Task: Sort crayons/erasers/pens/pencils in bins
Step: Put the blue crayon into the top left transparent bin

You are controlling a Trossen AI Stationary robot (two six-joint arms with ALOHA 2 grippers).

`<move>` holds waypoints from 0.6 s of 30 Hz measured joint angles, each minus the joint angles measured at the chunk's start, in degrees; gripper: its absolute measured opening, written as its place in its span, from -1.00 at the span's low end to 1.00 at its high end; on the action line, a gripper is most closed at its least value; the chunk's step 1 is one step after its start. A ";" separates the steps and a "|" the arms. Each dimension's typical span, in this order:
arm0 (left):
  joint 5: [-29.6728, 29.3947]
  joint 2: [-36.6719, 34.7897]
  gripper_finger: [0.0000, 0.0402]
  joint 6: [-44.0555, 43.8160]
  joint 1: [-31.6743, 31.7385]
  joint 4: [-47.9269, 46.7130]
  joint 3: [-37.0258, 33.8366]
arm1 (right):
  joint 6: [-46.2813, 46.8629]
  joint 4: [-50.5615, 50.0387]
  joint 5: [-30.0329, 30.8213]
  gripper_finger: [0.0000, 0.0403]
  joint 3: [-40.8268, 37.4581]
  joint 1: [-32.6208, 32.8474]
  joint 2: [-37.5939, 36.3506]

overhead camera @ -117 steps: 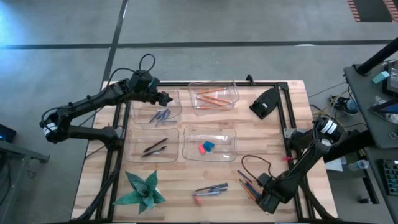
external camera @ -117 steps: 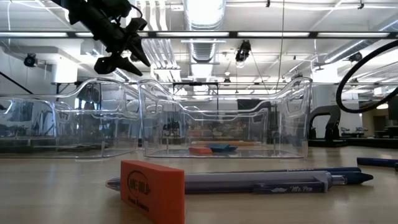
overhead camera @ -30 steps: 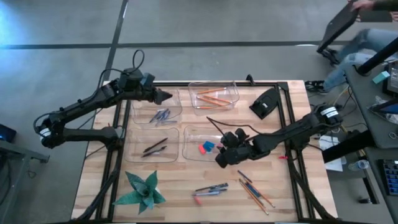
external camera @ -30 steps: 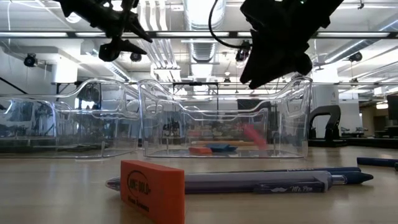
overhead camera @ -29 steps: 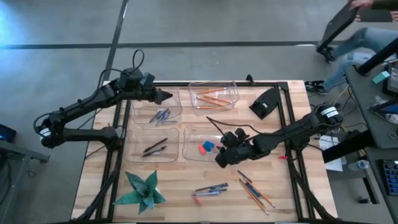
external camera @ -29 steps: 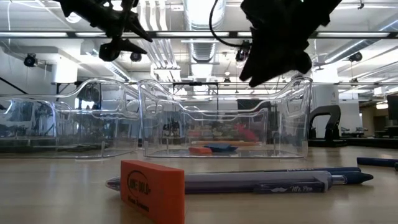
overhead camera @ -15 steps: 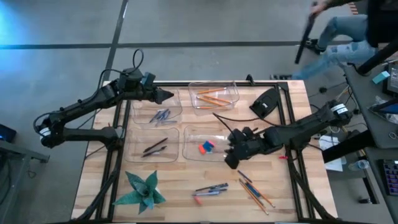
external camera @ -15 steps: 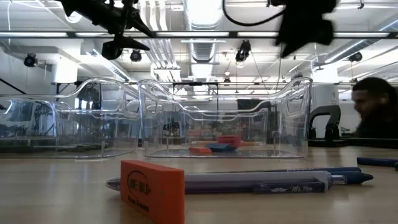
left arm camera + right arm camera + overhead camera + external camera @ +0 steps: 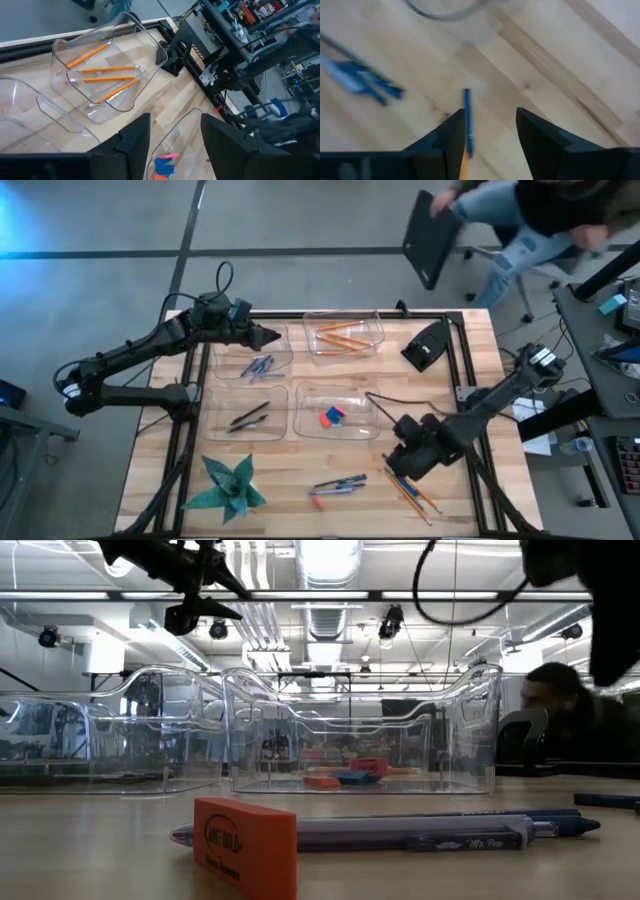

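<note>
Bins (image 9: 343, 335) held sorted pieces, while pens (image 9: 340, 482), pencils (image 9: 412, 492) and an eraser (image 9: 245, 840) remained beside the empty, parted right gripper (image 9: 400, 463).

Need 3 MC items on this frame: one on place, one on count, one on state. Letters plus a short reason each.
1. Where do the erasers in a bin lie?
A. far-left bin
B. near-right bin
C. far-right bin

2. How many pencils lie in the far-right bin?
A. one
B. four
C. seven

3. How does the right gripper stand?
A. open over loose sticks on the table
B. shut on a pink eraser
C. resting inside a bin

Key:
1. B: in the high view the red and blue blocks lie in the bin nearer the green star's row, on the right.
2. B: the left wrist view shows four orange sticks there.
3. A: its wrist view shows parted fingers with only a blue stick on bare wood between them.
</note>
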 joint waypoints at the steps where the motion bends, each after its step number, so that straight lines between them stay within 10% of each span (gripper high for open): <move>1: -0.05 0.00 -0.19 -0.72 0.01 0.01 0.00 | -0.03 0.10 -0.72 -0.18 -0.36 -0.04 1.14; 18: -0.51 0.02 -0.19 -4.22 -1.01 0.03 -0.04 | -4.96 13.76 -4.18 -0.18 -2.96 -0.04 12.05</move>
